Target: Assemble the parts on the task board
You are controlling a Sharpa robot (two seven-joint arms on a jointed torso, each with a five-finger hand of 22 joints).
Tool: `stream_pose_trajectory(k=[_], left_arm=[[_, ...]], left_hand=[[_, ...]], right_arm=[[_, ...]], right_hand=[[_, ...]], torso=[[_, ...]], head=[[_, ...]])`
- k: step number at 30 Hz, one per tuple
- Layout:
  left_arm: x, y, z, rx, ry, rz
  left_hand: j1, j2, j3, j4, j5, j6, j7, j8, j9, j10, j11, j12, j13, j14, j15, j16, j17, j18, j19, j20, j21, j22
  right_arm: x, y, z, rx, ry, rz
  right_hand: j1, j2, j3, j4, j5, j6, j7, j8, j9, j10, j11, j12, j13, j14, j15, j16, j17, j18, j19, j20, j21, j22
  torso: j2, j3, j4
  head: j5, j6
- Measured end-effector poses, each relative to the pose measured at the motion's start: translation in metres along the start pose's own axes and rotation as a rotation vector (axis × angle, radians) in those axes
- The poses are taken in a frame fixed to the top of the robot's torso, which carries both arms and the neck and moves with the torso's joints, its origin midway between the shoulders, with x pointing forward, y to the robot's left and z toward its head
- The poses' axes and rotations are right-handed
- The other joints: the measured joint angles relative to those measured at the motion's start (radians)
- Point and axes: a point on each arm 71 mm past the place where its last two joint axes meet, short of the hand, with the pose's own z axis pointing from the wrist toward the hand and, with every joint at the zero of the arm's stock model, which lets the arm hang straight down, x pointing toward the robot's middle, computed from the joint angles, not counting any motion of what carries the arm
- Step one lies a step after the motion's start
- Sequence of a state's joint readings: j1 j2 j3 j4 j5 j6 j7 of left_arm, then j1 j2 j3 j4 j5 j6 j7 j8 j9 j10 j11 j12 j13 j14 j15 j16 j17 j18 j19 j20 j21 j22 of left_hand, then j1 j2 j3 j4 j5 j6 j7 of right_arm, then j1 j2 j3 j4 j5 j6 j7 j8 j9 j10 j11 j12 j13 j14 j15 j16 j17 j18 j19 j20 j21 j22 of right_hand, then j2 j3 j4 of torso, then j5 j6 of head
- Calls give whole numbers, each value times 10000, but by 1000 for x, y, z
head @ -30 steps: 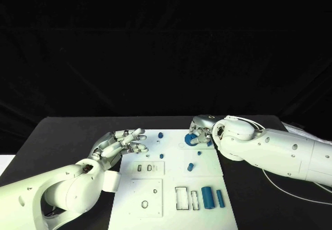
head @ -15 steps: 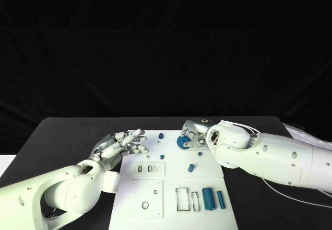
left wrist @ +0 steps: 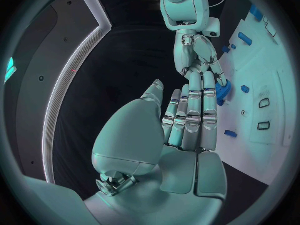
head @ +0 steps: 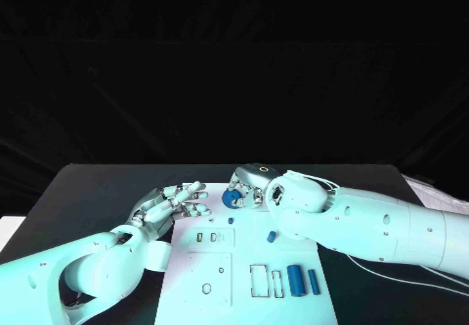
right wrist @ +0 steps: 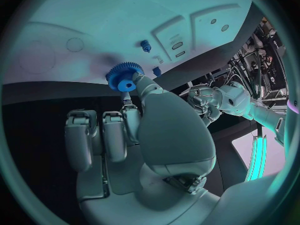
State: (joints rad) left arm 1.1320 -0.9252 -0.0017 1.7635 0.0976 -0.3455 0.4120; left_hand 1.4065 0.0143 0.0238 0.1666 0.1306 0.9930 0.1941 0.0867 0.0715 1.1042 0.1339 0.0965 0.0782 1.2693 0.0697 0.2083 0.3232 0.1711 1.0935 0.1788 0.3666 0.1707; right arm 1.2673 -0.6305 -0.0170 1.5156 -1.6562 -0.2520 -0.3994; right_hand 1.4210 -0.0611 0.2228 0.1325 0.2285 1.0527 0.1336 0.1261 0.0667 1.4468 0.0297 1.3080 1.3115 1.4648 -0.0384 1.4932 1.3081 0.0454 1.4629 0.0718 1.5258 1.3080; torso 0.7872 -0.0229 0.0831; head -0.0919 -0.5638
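Above the white task board point(head: 245, 271), the right hand point(head: 247, 189) grasps a blue gear point(right wrist: 125, 77); beside it, the left hand point(head: 174, 203) hovers empty, fingers spread.

Dark backdrop, sharp focus, fisheye edges

right robot hand point(head: 247, 191) holding blue gear point(head: 232, 198), over task board point(head: 293, 261), left robot hand point(head: 174, 202) spread
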Motion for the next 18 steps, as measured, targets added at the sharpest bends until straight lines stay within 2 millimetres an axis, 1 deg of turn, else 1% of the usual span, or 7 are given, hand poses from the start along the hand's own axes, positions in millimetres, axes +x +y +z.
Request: stream_pose_trajectory(k=[8,14,17,18], left_arm=[[1,0,1,-7,18,-16],[1,0,1,-11,28,-23],[1,1,1,-12,31,-26],[1,1,1,-12,33,-27]], left_hand=[[0,0,0,0,0,0,0,1,0,0,0,0,0,0,0,0,-1,0,0,0,0,-1],[0,0,0,0,0,0,0,1,0,0,0,0,0,0,0,0,-1,1,0,0,0,-1],[0,0,0,0,0,0,0,1,0,0,0,0,0,0,0,0,-2,-1,0,0,0,-1],[0,0,0,0,0,0,0,1,0,0,0,0,0,0,0,0,-2,0,0,0,0,-2]], right_arm=[[16,7,12,46,159,66],[18,11,19,37,103,69],[18,12,21,27,75,70],[19,12,21,24,70,70]], right_hand=[[-27,-27,123,70,0,0,0,0,0,0,0,-14,-39,-2,2,0,-2,0,0,0,0,1],[-92,-89,150,96,-1,0,0,0,0,0,0,-20,-44,-2,2,0,-2,0,-1,0,0,0],[-153,-87,150,96,-26,0,0,0,0,-3,-4,-99,-17,-2,3,0,-3,0,0,0,0,0],[-174,-90,150,96,-44,0,0,0,0,-19,-19,-131,-11,-2,3,0,-3,-32,-1,0,0,0]], torso=[[12,6,12],[12,13,1],[12,14,-9],[12,14,-10]], head=[[65,-8],[118,-26],[121,-34],[122,-34]])
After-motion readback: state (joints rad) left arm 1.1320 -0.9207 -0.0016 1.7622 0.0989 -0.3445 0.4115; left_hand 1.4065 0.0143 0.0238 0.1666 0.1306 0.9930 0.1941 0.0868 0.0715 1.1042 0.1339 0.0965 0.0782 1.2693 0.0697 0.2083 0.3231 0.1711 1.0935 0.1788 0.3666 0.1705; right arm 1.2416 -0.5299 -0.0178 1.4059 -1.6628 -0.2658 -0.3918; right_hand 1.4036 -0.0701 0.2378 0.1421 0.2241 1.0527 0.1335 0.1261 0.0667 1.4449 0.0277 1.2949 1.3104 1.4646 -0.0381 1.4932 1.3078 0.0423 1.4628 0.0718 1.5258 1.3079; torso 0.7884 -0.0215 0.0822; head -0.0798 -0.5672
